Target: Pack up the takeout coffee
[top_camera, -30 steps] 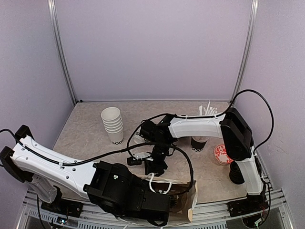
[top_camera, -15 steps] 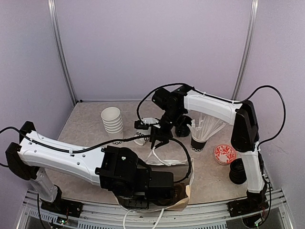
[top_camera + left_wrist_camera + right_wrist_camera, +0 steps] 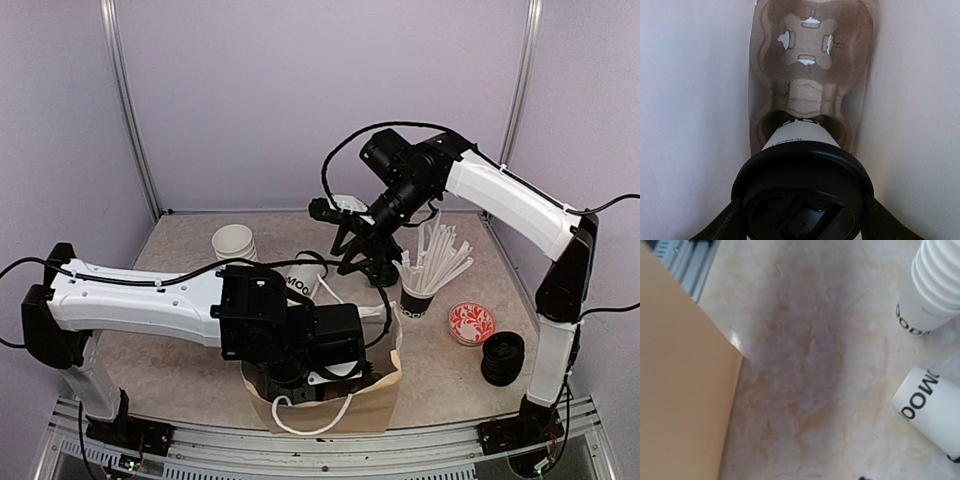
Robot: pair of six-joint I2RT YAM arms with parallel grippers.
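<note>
A takeout coffee, a white cup with black print and a black lid, stands in the near well of a brown moulded tray inside the paper bag. My left gripper reaches down into the bag, and its fingers press both sides of the lid. A second white lettered cup lies on its side on the table behind the bag. My right gripper hangs above that cup, open with nothing in it. Its fingers stay out of the right wrist view.
A stack of empty white cups stands at the back left. A black cup with white sticks, a red patterned dish and a pile of black lids sit on the right. The bag's brown wall is close by.
The bag is still standing upright with my left wrist in it. My right arm has lifted away from the bag and swung up toward the back.
</note>
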